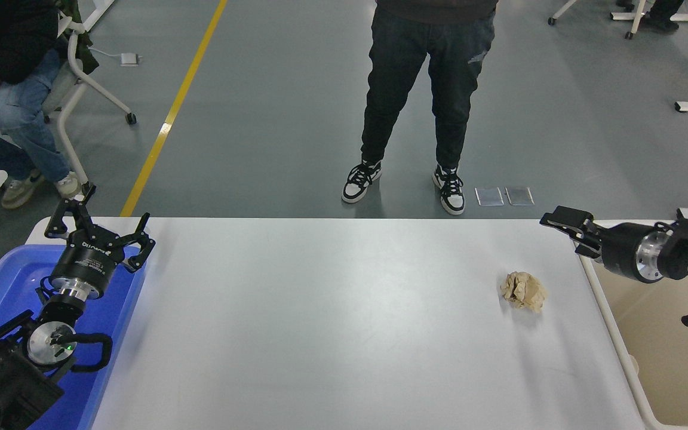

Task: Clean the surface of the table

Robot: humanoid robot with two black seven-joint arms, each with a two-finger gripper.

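Judging by how things lie, the job has barely begun: one crumpled paper wad (524, 291) sits on the white desk (332, 322), toward its right side, near the right edge and apart from everything else. No other litter shows on the desk.

At the right, the right gripper (566, 222) reaches in sideways over the desk's far right corner, above the rim of the beige bin (619, 346). It is near the wad but not touching it, and holds nothing. Seen edge-on, its fingers overlap, so I cannot tell whether they are spread or pressed together.

Parked at the lower left over the blue tub (3, 280), the left gripper (99, 224) has its fingers spread and empty.

What is left, as I read it: grasp the wad, carry it to a bin, drop it.
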